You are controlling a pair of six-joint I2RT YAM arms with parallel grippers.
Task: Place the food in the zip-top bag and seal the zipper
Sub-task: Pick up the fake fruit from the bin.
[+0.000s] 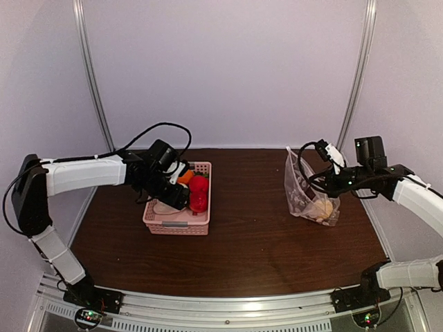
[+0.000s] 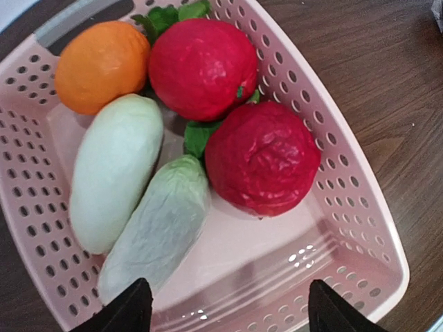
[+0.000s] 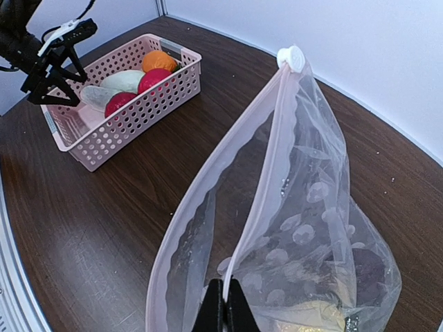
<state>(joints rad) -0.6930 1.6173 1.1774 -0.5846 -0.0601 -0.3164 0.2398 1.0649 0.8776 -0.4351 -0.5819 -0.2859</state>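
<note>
Zip-top bag (image 3: 311, 228): clear, crinkly, pinkish rim, upright on bench (image 1: 242, 242) right side, mouth gaping; yellow piece (image 1: 320, 207) inside at bottom. Right hand (image 3: 223, 308) clenched on bag rim. Both wrist views resolve pink basket (image 2: 360, 228) contents: orange piece (image 2: 100, 66), two red pieces (image 2: 201, 66), two whitish-green pieces (image 2: 114, 173). Left hand (image 2: 228, 311) released, jaws spread over basket.

No text, brand, number or sign can be read in any view. The pink basket (image 2: 349, 190), left of the scene, bears a grey handle (image 2: 73, 21) on its end wall.
</note>
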